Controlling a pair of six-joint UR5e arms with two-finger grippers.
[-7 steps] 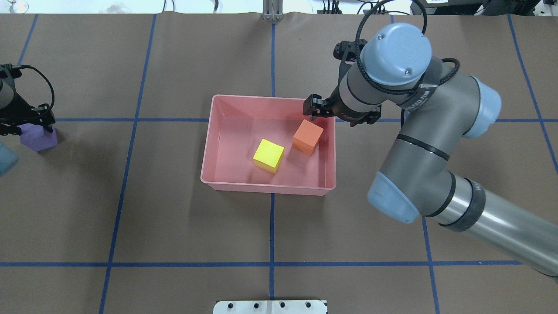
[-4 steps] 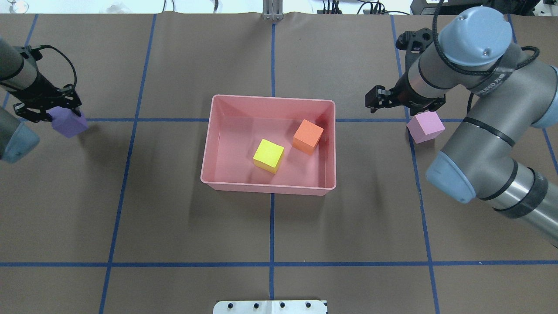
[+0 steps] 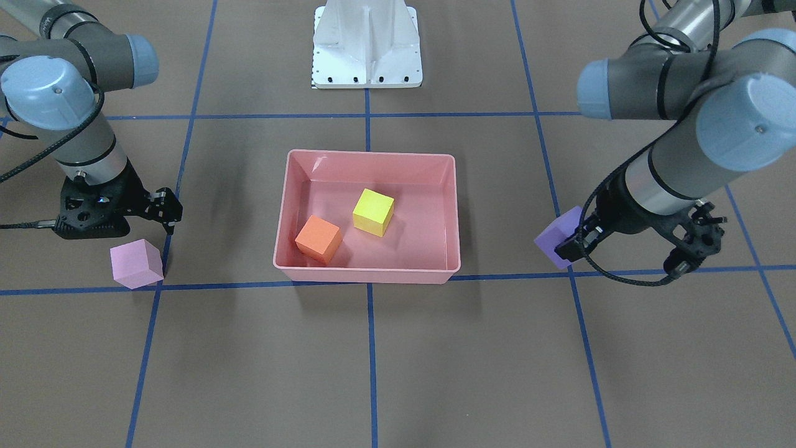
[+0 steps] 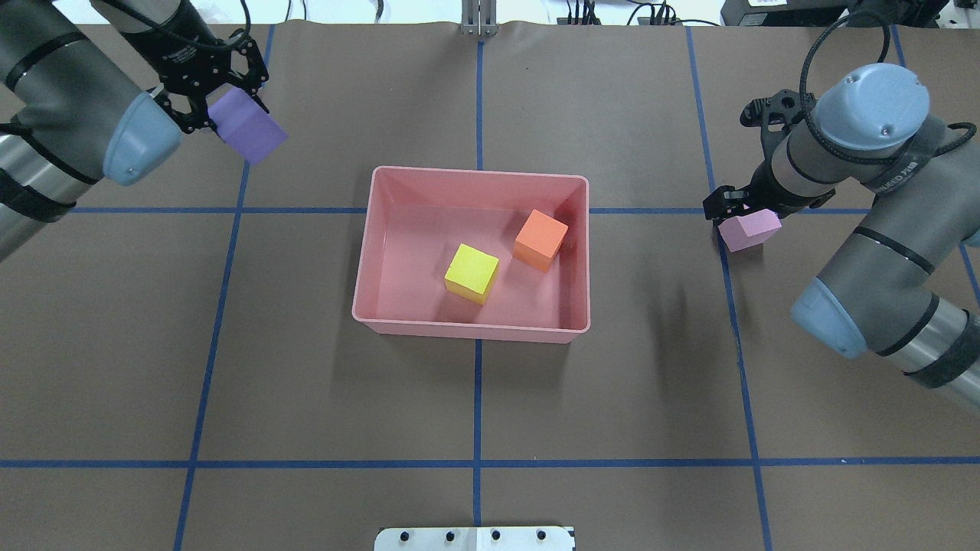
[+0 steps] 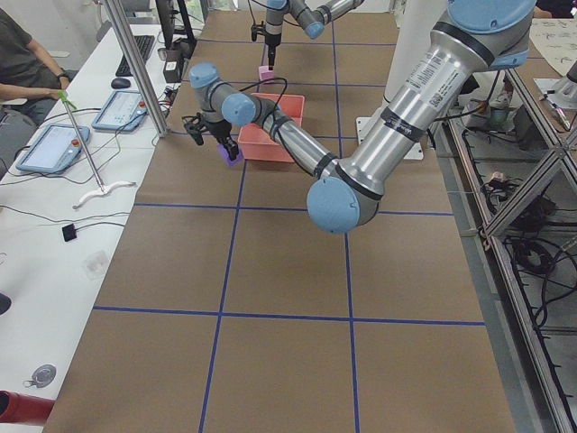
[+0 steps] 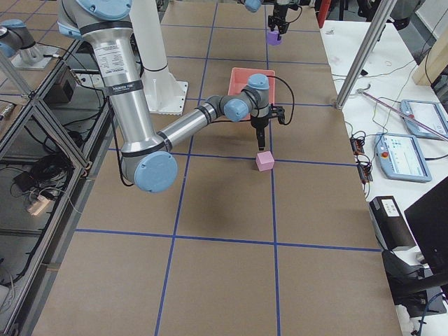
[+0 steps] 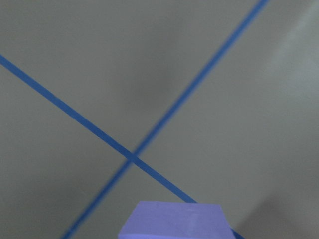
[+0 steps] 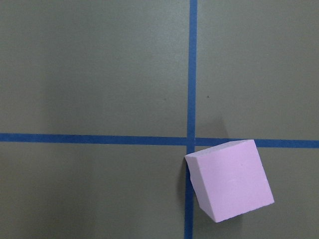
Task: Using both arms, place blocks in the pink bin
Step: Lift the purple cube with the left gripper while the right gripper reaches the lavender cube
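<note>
1. Compared with half a second earlier, the left gripper [image 4: 233, 115] has travelled from the left edge of the overhead view toward the far side of the surface [image 4: 344, 405], carrying the purple cube [image 4: 249, 132] with it. The right gripper [image 4: 726, 213] has shifted from beside the light pink cube [image 4: 750, 231] to a position over it
2. Left gripper: fingers closed on the purple cube, which hangs tilted above the surface, outside the pink bin [image 4: 471, 335] and off its far left corner in the overhead view. The left wrist view shows only the cube's top edge, with a crossing of blue tape lines [image 4: 478, 398] blurred below it
3. Right gripper: poised just above the light pink cube, not around it. The side view shows a narrow gap between fingertip and cube. Whether the fingers are spread or together cannot be told; none appear in the right wrist view
4. Light pink cube: resting on the surface at a crossing of tape lines, turned askew to them, well apart from the bin on the robot's right
5. Pink bin: at the centre of the surface, astride a tape line. It holds the orange cube [image 4: 541, 239] near its right wall and the yellow cube [image 4: 472, 272] toward the middle, the two close but apart; both are unmoved since the earlier frames
</note>
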